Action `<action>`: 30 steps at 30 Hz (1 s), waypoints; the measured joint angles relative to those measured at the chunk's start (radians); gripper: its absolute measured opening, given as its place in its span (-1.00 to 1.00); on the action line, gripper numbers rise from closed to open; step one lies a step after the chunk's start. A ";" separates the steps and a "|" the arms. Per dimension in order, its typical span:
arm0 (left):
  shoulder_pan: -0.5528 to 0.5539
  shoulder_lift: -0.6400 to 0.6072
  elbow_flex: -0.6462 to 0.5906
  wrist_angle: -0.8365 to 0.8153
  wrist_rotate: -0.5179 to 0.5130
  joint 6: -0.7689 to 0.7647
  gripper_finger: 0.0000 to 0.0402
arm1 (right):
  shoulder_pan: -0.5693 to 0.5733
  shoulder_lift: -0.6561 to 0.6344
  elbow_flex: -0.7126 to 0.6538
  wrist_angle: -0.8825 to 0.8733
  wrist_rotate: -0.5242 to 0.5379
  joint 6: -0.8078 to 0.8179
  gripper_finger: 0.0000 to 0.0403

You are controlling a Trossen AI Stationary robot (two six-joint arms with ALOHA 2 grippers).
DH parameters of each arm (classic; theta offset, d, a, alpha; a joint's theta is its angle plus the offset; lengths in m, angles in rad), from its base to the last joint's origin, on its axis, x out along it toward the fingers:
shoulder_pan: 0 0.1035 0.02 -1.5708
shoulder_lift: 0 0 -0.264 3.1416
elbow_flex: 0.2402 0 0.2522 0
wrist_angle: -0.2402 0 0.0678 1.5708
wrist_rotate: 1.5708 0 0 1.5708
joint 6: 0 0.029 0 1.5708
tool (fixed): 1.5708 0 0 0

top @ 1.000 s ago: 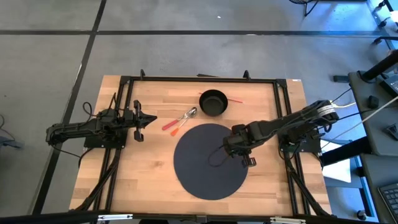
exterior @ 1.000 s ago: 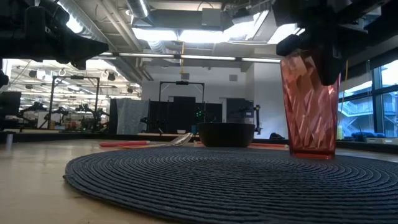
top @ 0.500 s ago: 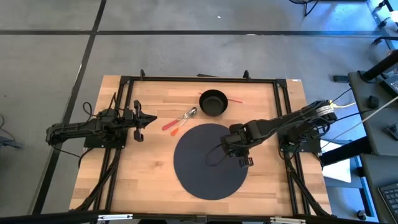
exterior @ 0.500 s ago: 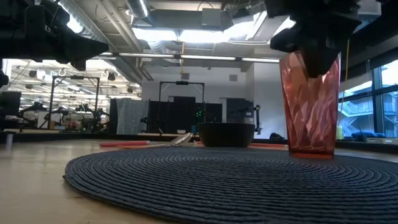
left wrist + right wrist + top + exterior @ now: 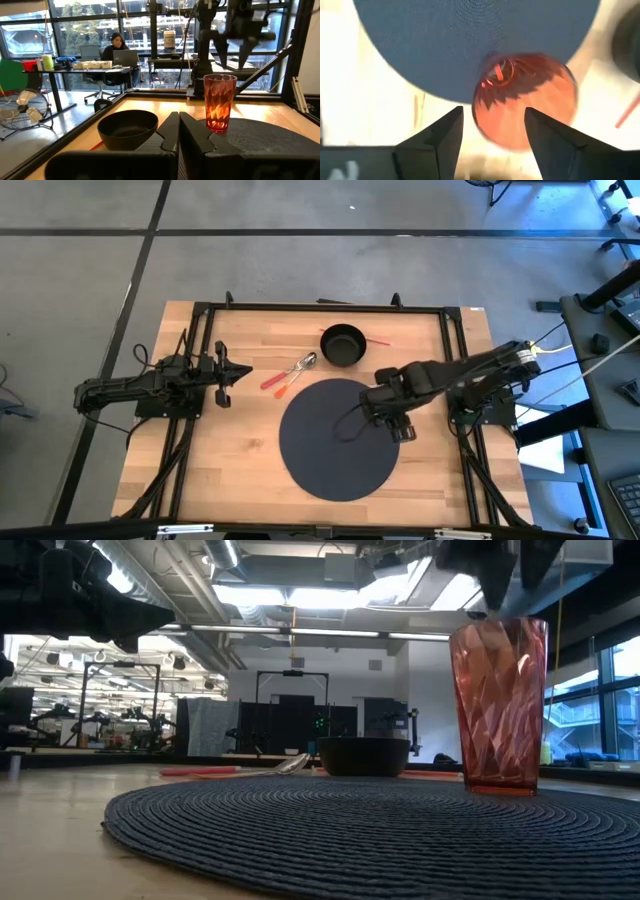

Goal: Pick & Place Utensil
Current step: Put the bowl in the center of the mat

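A wooden counter (image 5: pixel 230 450) framed in black rails is carrying a round dark mat (image 5: pixel 325 445) in a workshop hall. The right gripper (image 5: pixel 492 127) is hanging straight above a red tumbler (image 5: pixel 498 705), its fingers (image 5: pixel 437 137) spread apart and gripping nothing; the tumbler is standing upright on the mat's right edge. The left gripper (image 5: pixel 179 132) is waiting at the counter's left side, its fingers pressed together and empty. The utensils (image 5: pixel 290 375), a spoon and a red-handled piece, are lying untouched on bare wood left of the black bowl (image 5: pixel 342 344), at the far side. Judging by this, the cup is placed and the utensil pick is next: an arm needs to be reaching over, lowering and closing on a handle.
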 joint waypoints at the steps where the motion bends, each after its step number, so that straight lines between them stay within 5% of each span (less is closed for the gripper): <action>1: 0.000 0.000 0.000 0.000 0.000 0.000 -0.98 | 0.000 -0.006 0.031 -0.036 0.010 -0.004 0.06; 4: 0.000 0.000 0.000 0.000 0.000 -0.011 -0.98 | 0.005 -0.077 0.084 -0.018 0.101 -0.022 0.07; 9: 0.000 0.000 0.000 0.000 0.000 -0.014 -0.96 | 0.010 -0.325 0.021 0.285 0.176 -0.116 -0.03; 14: 0.000 0.000 0.000 0.000 0.000 -0.012 -0.97 | -0.013 -0.646 -0.293 0.710 0.089 -0.216 -0.28; 20: 0.000 0.000 0.000 0.000 -0.004 0.026 -0.96 | -0.076 -0.970 -0.641 1.015 -0.064 -0.252 -0.92; 30: 0.000 0.000 0.000 0.000 -0.007 0.027 -0.96 | -0.127 -1.317 -1.062 1.324 -0.125 -0.217 -0.97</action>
